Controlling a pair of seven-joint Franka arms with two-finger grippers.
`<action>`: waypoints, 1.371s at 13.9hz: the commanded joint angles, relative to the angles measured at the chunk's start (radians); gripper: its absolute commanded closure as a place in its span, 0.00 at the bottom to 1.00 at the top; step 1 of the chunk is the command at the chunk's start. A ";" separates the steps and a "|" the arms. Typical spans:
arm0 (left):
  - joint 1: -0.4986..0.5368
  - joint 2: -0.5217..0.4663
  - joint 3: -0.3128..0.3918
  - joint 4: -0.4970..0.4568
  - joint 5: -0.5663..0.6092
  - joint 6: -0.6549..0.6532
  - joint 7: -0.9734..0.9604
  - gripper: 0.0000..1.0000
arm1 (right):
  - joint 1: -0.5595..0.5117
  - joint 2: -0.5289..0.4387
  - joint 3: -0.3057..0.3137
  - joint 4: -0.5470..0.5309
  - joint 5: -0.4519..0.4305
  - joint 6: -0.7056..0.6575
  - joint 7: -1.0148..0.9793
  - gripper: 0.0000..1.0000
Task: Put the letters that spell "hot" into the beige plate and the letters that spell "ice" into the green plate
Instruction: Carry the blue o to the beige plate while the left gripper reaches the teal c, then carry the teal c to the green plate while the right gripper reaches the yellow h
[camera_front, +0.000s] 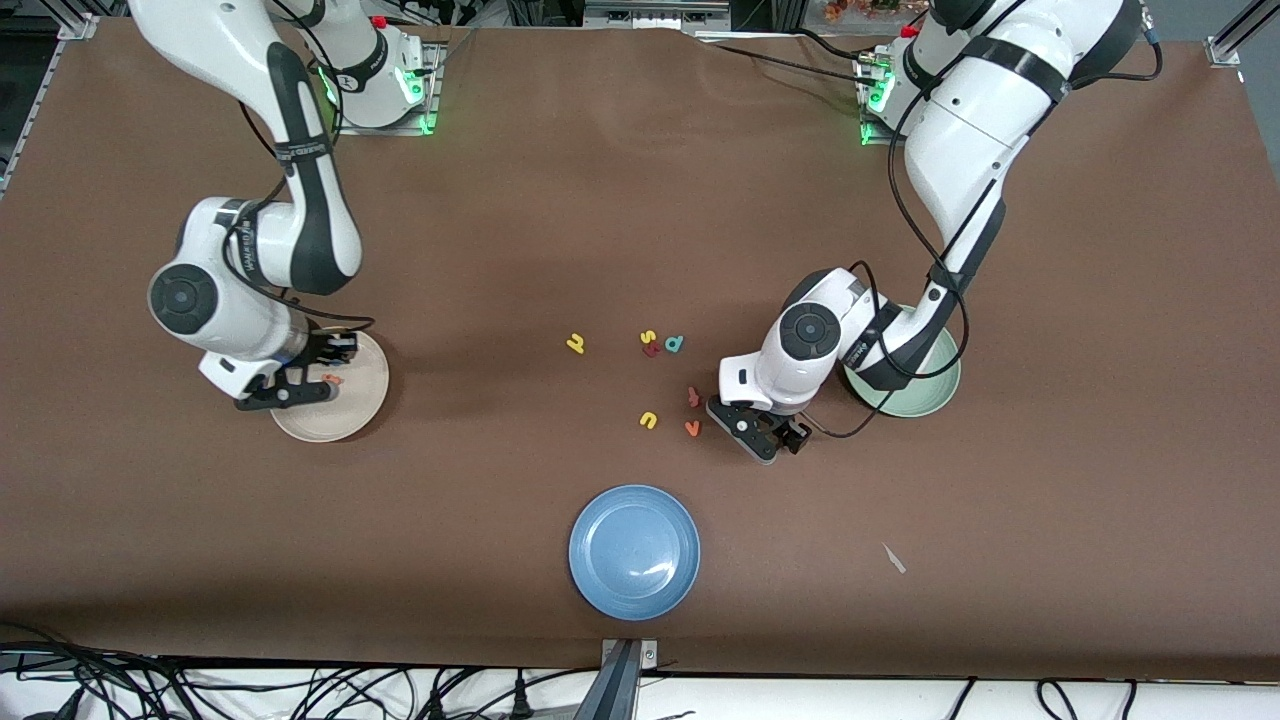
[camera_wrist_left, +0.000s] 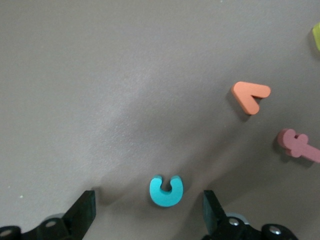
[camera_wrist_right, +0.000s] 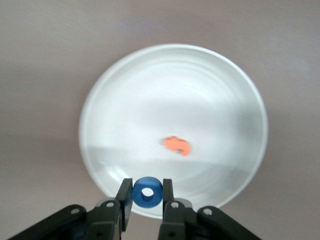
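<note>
The blue o (camera_wrist_right: 147, 192) is sitting clenched in the right gripper (camera_wrist_right: 147, 196) over the beige plate (camera_front: 365, 400), where 1 orange h (camera_wrist_right: 177, 145) is lying. The left gripper (camera_wrist_left: 149, 210) is hanging spread wide around the teal c (camera_wrist_left: 166, 190) on the table (camera_front: 600, 200); only its wrist view is showing this. Nearby are lying 1 orange v (camera_wrist_left: 251, 96) and 1 red f-like letter (camera_wrist_left: 297, 145). The green plate (camera_front: 935, 395) is sitting under the left arm. No writing is readable.

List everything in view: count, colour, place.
beige plate: 1, cream, right arm's end
green plate: 1, mint, left arm's end, partly under the arm
blue plate: 1, nearest the front camera
orange letter: 1, in the beige plate
blue o: 1, in the right gripper
teal c: 1, on the table
loose letters: 7, yellow, red, teal, orange, mid-table
right gripper: shut, over the beige plate
left gripper: open around teal c
</note>
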 joint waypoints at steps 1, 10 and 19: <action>-0.012 0.019 -0.002 0.027 0.024 0.012 0.000 0.35 | -0.019 0.000 0.000 -0.081 0.014 0.126 -0.080 0.92; 0.017 -0.028 -0.002 0.027 0.032 0.009 0.012 0.88 | 0.074 -0.007 0.132 0.075 0.071 -0.102 0.264 0.00; 0.181 -0.258 -0.018 -0.086 0.006 -0.333 0.026 0.94 | 0.327 0.094 0.198 0.105 0.066 0.055 0.434 0.00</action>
